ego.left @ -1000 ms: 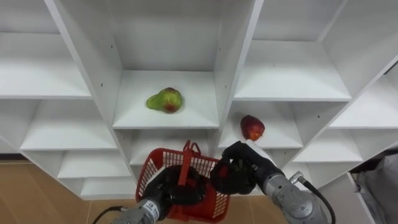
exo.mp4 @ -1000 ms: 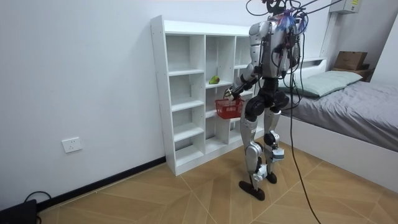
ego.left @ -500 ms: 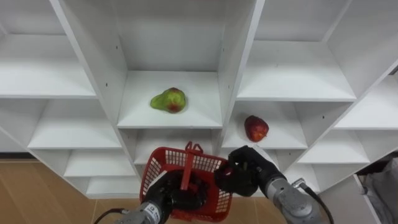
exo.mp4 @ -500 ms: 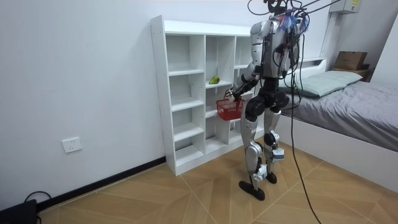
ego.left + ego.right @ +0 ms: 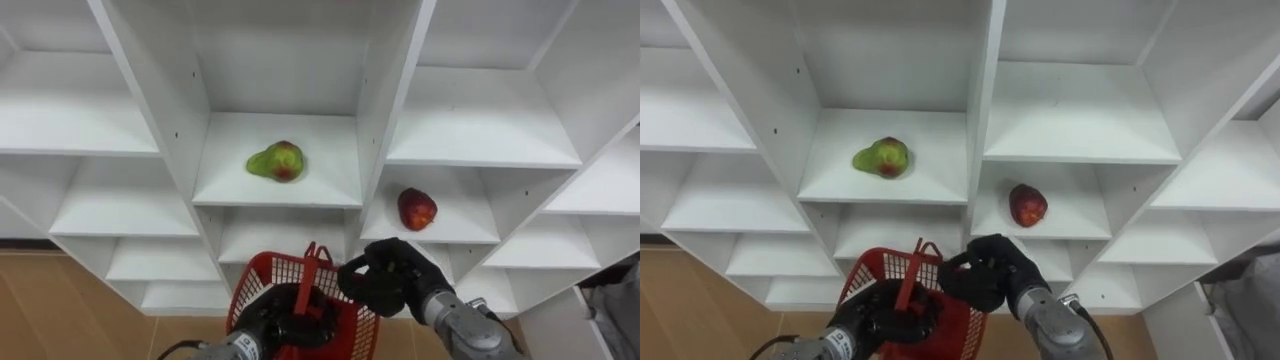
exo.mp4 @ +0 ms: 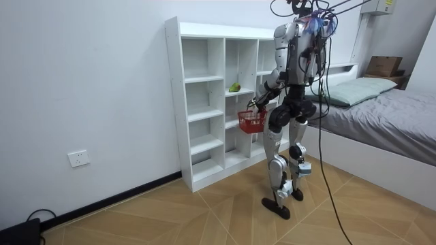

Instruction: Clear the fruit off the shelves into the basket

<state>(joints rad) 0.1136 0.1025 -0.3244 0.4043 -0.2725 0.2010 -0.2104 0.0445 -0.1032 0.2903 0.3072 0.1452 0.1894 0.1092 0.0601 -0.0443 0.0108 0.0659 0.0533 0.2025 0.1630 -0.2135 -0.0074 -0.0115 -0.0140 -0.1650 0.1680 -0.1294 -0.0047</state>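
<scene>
A green-and-red pear (image 5: 276,161) lies on the middle shelf of the white closet (image 5: 400,70). A red apple (image 5: 417,209) rests one shelf lower in the compartment to the right. Below them hangs a red mesh basket (image 5: 340,320); my left hand (image 5: 280,322) is shut on its upright handle. My right hand (image 5: 385,282) hovers at the basket's right rim, below and left of the apple. Its fingers are curled and I see nothing in them. The basket's inside is mostly hidden by my hands. In the room view I stand facing the closet (image 6: 204,102) with the basket (image 6: 252,121) at waist height.
The other closet compartments around the fruit stand bare. Upright white dividers (image 5: 160,110) separate them. Wooden floor (image 5: 60,310) lies at the lower left. A bed (image 6: 388,116) stands behind me at the room view's right.
The whole picture has shifted a little. The basket and both hands sit slightly lower in view, and the right hand has stayed at the basket's right rim. The pear and apple have not moved.
</scene>
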